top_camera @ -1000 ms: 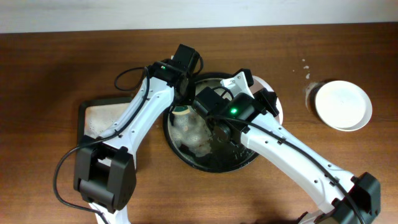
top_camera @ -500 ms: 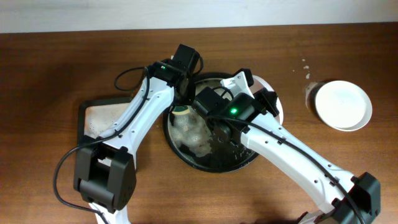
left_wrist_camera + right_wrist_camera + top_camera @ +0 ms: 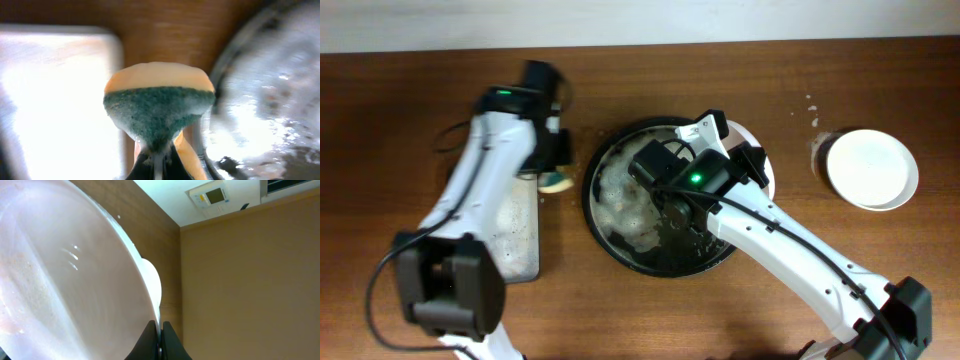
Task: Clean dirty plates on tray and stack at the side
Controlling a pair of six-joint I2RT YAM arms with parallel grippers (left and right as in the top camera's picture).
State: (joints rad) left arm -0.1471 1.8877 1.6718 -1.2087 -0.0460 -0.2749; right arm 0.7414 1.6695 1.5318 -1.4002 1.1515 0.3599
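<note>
The round black tray (image 3: 592, 215) sits mid-table; pale suds lie in its left half. My right gripper (image 3: 748, 163) is shut on the rim of a white plate (image 3: 768, 172), held tilted over the tray's far right edge. In the right wrist view this plate (image 3: 65, 280) fills the left and my fingers (image 3: 161, 340) pinch its edge. My left gripper (image 3: 557, 172) is shut on a yellow-green sponge (image 3: 557, 181), left of the black tray. The sponge (image 3: 159, 107) shows green side toward the camera. A clean-looking white plate (image 3: 872, 168) rests on the side, by the ring stain (image 3: 817, 150).
The rectangular sponge tray (image 3: 510, 240) lies left of the black tray, under my left arm; it shows bright in the left wrist view (image 3: 55, 100). The black tray's rim and suds (image 3: 260, 100) are on that view's right. White specks (image 3: 810, 105) mark the wood.
My left gripper has swung left with the sponge, off the suds and out of the black tray to the sponge tray's edge. The right arm and its plate have not moved.
</note>
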